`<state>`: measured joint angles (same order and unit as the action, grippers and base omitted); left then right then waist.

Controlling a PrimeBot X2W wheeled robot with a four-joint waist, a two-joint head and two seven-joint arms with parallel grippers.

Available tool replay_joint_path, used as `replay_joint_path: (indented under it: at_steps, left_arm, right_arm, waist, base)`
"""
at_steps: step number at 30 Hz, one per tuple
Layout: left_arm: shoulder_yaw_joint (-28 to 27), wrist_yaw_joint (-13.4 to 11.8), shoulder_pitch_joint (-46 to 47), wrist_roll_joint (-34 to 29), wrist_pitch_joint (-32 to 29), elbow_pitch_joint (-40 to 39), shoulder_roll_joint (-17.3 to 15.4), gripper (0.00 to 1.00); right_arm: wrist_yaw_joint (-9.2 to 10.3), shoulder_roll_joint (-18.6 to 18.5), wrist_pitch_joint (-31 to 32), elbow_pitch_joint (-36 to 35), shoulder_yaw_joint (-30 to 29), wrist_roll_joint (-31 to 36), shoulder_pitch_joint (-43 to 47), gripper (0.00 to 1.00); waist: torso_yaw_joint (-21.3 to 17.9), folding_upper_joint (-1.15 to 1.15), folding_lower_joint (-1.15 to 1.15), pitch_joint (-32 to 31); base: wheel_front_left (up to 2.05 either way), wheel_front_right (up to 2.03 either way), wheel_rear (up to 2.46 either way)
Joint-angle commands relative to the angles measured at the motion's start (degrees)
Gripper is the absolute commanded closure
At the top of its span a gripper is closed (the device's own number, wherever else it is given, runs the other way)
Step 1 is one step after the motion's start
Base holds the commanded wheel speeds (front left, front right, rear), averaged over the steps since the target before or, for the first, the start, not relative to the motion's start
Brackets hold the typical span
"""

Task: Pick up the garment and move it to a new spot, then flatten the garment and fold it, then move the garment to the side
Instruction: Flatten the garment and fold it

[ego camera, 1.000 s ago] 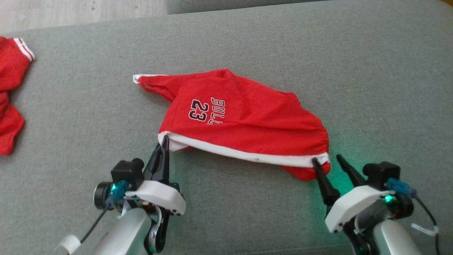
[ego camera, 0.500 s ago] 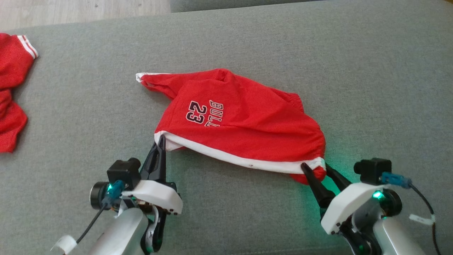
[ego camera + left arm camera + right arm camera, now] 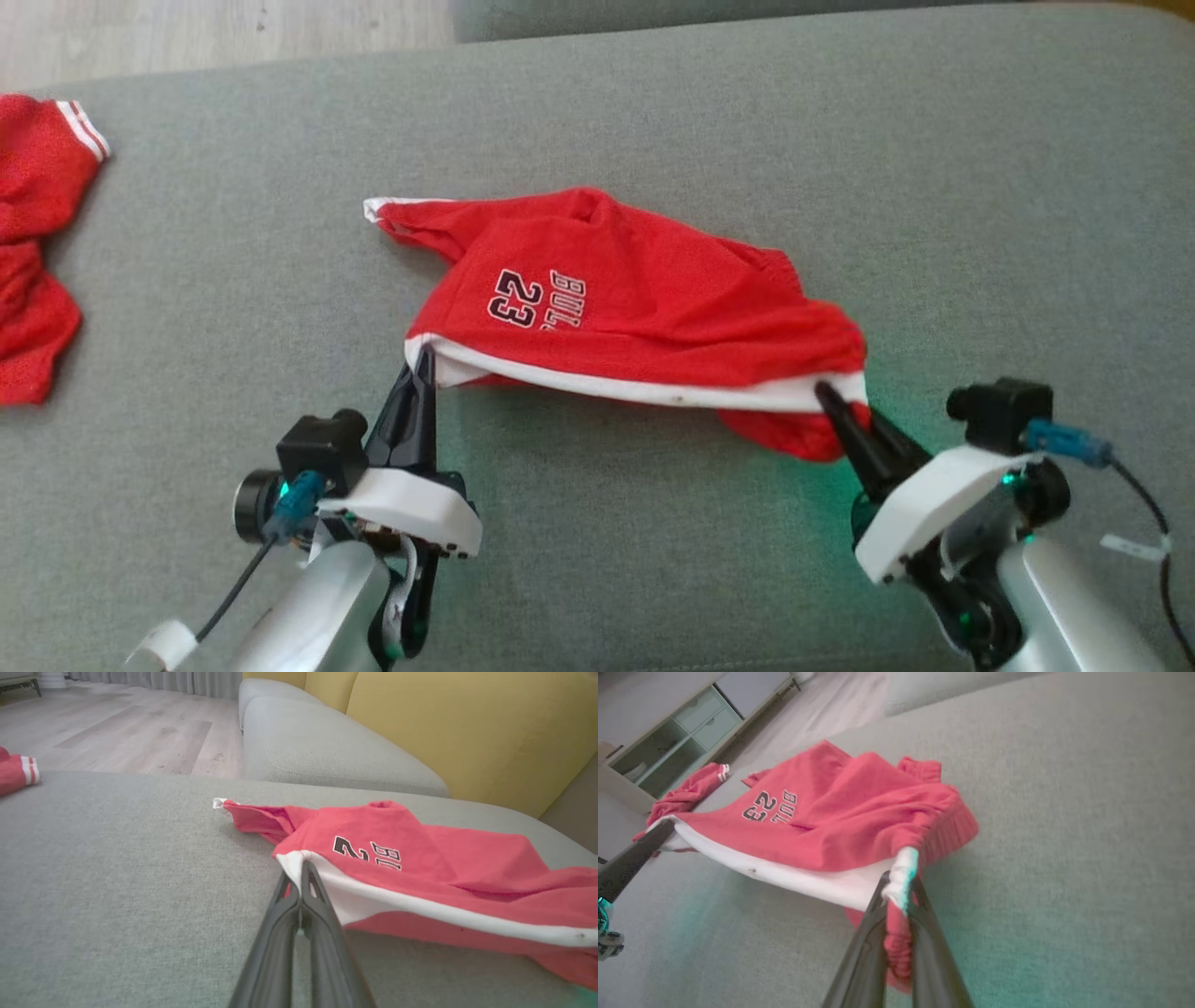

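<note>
While the red fabric garment (image 3: 644, 308) with the white hem band lies near the middle of the grey upholstered sofa cushion (image 3: 840, 140), both hands grip its near edge. The left hand (image 3: 427, 362) is closed on the left end of the white band; in the left wrist view the two dark fingers (image 3: 322, 905) meet with the band corner pinched between them. The right hand (image 3: 848, 409) is closed on the right end of the band, where red fabric bunches and hangs between its fingers (image 3: 934, 952). The band spans the two hands in a shallow sag, raised off the cushion. The far part of the garment rests on the cushion, with the printed "23" facing up. A second red garment with white stripes (image 3: 37, 233) lies well apart at the cushion's left edge.
</note>
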<state>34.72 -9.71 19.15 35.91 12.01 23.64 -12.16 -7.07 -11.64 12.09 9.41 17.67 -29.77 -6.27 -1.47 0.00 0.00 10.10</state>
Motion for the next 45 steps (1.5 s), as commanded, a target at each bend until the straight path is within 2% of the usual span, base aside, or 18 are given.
replay_joint_path:
  at_steps: [1,7,13,21,24,27,32,37,39,40,41,45]
  left_arm:
    - [-2.36,-0.65,1.18,-0.10,0.74,-2.32,-1.56,1.00]
    - [-3.34,-1.14,1.04,-1.14,1.85,-9.10,-2.69,1.00]
    - [-4.20,-2.58,1.41,-3.21,1.20,-20.85,-6.09,1.00]
    - [-7.90,-4.41,7.60,-5.96,-5.74,-38.50,-13.63,1.00]
    - [-9.42,-4.27,10.71,-5.61,-9.19,-41.73,-15.78,1.00]
    - [-10.21,-3.74,13.30,-5.00,-11.94,-41.73,-17.15,1.00]
    - [-9.81,-0.87,17.44,-3.75,-14.04,-35.96,-17.94,1.00]
    - [-9.79,2.88,26.41,-3.72,-13.53,-27.63,-17.12,1.00]
    - [-10.07,3.43,28.91,-4.15,-12.87,-25.65,-16.93,1.00]
    - [-10.87,4.21,33.97,-4.85,-10.66,-21.72,-15.96,1.00]
    - [-10.87,4.21,33.97,-4.85,-10.66,-21.72,-15.96,1.00]
    - [-11.67,5.23,42.17,-6.35,-5.68,-15.57,-13.72,1.00]
  right_arm:
    - [-0.42,-0.94,-0.95,-3.09,0.62,-0.18,-2.56,1.00]
    - [-0.42,-2.85,-1.01,-8.78,-0.33,0.78,-3.27,1.00]
    - [-0.42,-5.69,1.81,-17.86,-2.71,2.24,-3.85,1.00]
    - [-0.42,-8.37,9.76,-32.83,-6.51,3.50,-7.56,1.00]
    - [-0.42,-8.74,12.92,-36.26,-7.19,3.66,-9.68,1.00]
    - [-0.42,-9.08,15.53,-37.37,-7.29,3.89,-11.46,1.00]
    - [-0.42,-8.47,17.70,-34.17,-4.71,1.38,-15.22,1.00]
    - [-0.42,-8.53,16.08,-24.27,-0.71,1.32,-27.19,1.00]
    - [-0.42,-8.45,14.93,-21.58,0.00,2.10,-30.60,1.00]
    - [-0.42,-7.58,11.51,-15.70,0.80,3.93,-37.31,1.00]
    - [-0.42,-7.58,11.51,-15.70,0.80,3.93,-37.31,1.00]
    - [-0.42,-5.11,2.73,-5.09,1.69,9.17,-48.08,1.00]
  waist:
    - [0.10,0.00,0.00,-0.65]
    - [0.51,0.00,0.00,-4.20]
    - [1.06,0.00,0.00,-9.39]
    - [1.20,0.00,0.00,-12.92]
    - [1.18,0.00,0.00,-13.02]
    - [1.33,0.00,0.00,-12.17]
    - [1.39,0.00,0.00,-7.99]
    - [0.73,0.00,0.00,-0.48]
    - [0.62,0.00,0.00,0.97]
    - [0.57,0.00,0.00,3.25]
    - [0.57,0.00,0.00,3.25]
    - [0.85,0.00,0.00,7.03]
  base:
    - [0.00,0.00,0.00]
    - [0.00,0.00,0.00]
    - [0.00,0.00,0.00]
    - [0.00,0.00,0.00]
    - [0.00,0.00,0.00]
    - [0.00,0.00,0.00]
    - [0.00,0.00,0.00]
    - [0.00,0.00,0.00]
    - [0.00,0.00,0.00]
    - [0.00,0.00,0.00]
    - [0.00,0.00,0.00]
    - [0.00,0.00,0.00]
